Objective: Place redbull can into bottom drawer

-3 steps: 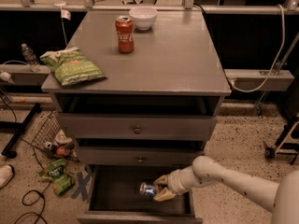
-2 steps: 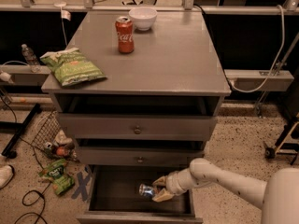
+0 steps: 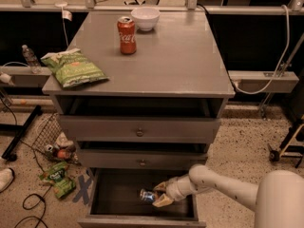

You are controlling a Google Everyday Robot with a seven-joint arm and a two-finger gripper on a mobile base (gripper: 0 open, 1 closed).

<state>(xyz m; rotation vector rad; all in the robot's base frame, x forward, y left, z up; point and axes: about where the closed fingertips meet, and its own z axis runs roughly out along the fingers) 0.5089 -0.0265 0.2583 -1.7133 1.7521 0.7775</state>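
Observation:
The redbull can (image 3: pixel 147 195), blue and silver, lies on its side inside the open bottom drawer (image 3: pixel 114 194), low over the dark floor. My gripper (image 3: pixel 160 194) reaches into the drawer from the right and is shut on the can's right end, with tan fingers (image 3: pixel 163 201) above and below it. The white arm runs back to the lower right corner.
On the grey cabinet top (image 3: pixel 180 56) stand a red cola can (image 3: pixel 126 35), a white bowl (image 3: pixel 145 18) and a green chip bag (image 3: pixel 73 68). Two shallower drawers (image 3: pixel 139 131) are slightly open above. Trash and a wire basket (image 3: pixel 52 141) lie on the floor at left.
The gripper and can have moved down a little inside the drawer; the arm's white body has come further into view at the lower right.

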